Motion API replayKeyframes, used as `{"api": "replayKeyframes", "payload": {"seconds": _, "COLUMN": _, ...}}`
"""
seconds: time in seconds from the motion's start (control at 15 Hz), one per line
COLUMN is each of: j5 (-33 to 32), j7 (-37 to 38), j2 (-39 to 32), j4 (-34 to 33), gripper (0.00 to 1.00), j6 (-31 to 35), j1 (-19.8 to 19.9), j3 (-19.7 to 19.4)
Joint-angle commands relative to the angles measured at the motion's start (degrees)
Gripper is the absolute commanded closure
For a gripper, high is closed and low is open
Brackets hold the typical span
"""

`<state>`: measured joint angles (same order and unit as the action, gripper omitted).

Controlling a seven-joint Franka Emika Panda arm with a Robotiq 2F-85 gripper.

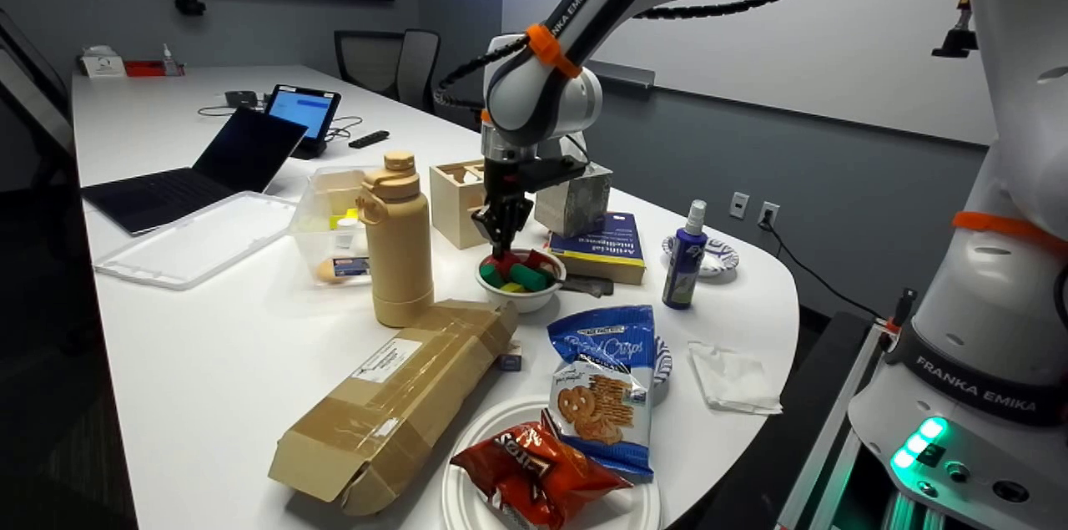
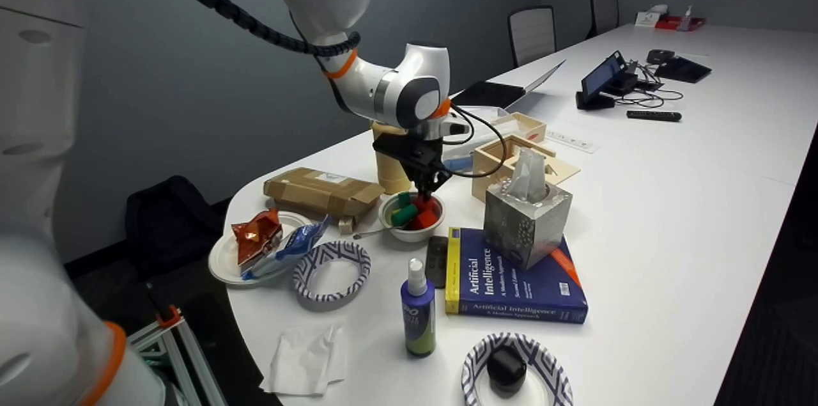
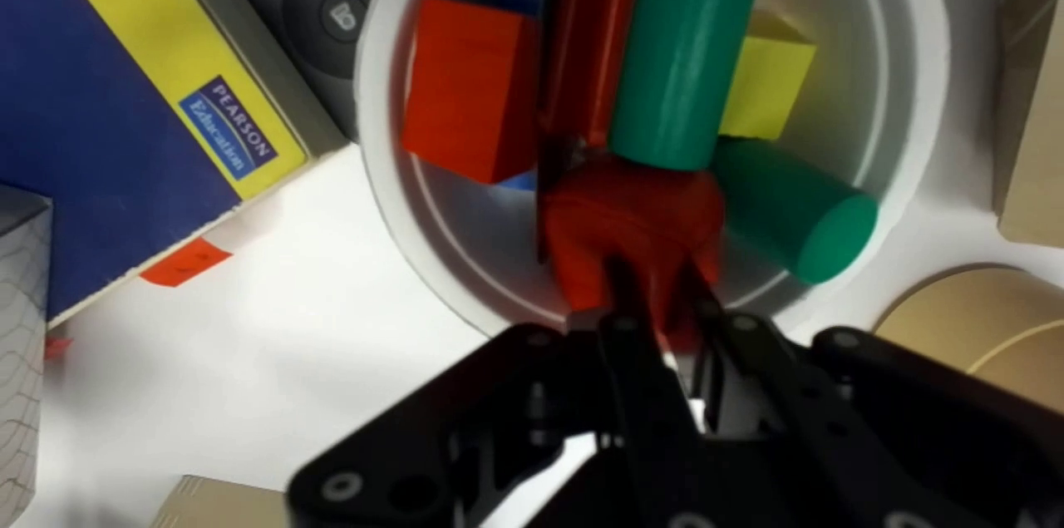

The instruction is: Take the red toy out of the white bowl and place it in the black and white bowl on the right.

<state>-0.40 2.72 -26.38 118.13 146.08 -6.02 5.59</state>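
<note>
toy: in the white bowl, close to the rim and right under the jaws; a red block lies there too, so taking this red piece for the task's own is a judgement
gripper: low at the white bowl, jaws nearly together, a narrow strip of red between them; most likely a pinch on the toy, though blur hides the contact itself
white bowl: the grasp looks to be the step in hand; the lift seems not yet made, the toy being down among the other pieces
green rod: one end over the toy or against it, I cannot tell which; a slow, straight lift should keep it from being dragged along
right bowl: the likely goal, farther right than its twin in both exterior views; a black piece sits in it
spray bottle: with the book it borders the way across; the move calls for height over both, then a lowering beside the black piece and release
</note>
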Motion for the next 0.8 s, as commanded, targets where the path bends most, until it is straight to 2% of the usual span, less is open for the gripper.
{"api": "replayKeyframes", "payload": {"seconds": 0.0, "j5": 1.19, "j7": -0.5, "j2": 3.49, "j4": -0.99, "gripper": 0.97, "j6": -5.21, "j1": 0.62, "j3": -0.21}}
{"api": "replayKeyframes", "payload": {"seconds": 0.27, "j5": 0.84, "j7": 0.77, "j2": 8.8, "j4": -1.23, "gripper": 0.97, "j6": -8.27, "j1": 0.83, "j3": -1.19}}
{"api": "replayKeyframes", "payload": {"seconds": 0.47, "j5": -3.74, "j7": 8.08, "j2": 13.58, "j4": -0.34, "gripper": 0.97, "j6": -9.6, "j1": -0.28, "j3": -4.83}}
{"api": "replayKeyframes", "payload": {"seconds": 0.73, "j5": -11.67, "j7": 19.47, "j2": 19.44, "j4": 2.55, "gripper": 0.97, "j6": -11.95, "j1": 0.33, "j3": -8.93}}
